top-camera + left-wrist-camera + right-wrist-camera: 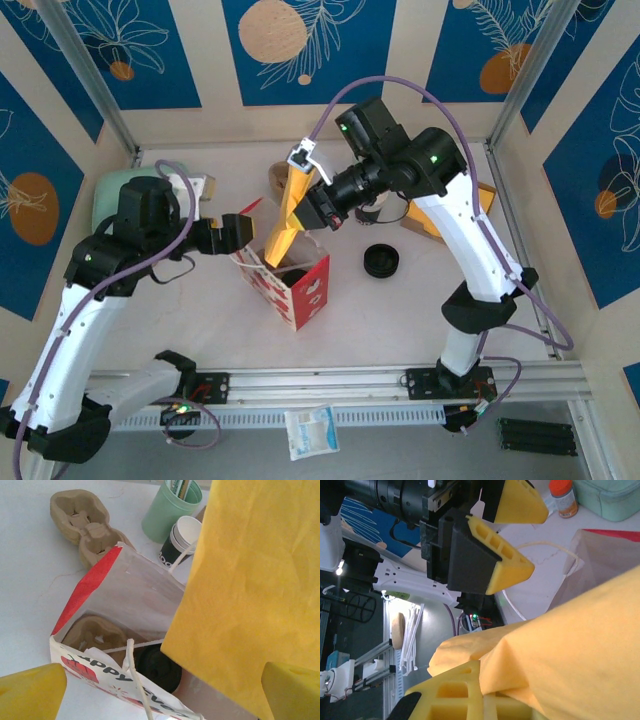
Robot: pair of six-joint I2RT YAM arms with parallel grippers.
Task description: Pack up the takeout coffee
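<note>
Yellow paper (pixel 250 580) is pinched in my right gripper (pixel 308 205), jaws closed on it. Its lower end hangs at the mouth of the red-and-white paper bag (pixel 300 290) in the middle of the table. My left gripper (pixel 243 236) stands wide and empty just beside the bag's left rim.

The takeout coffee (pixel 181 539) is already in the bag. It stands upright and lidded inside the bag; a stack of empty paper cups is on the table beyond the bag's far right side, close against a pale green cup (pixel 167 512) of sticks.

I judge the step in hand to be getting the paper into the bag, with the cup already inside. The next move calls for lowering the paper without folding the bag wall inward, and my left gripper could steady the rim.

Print on the bag's near face reads "appy", with the letters below it cut off. The stacked cups' dark band carries white marks like "OO", too small to be sure of.
</note>
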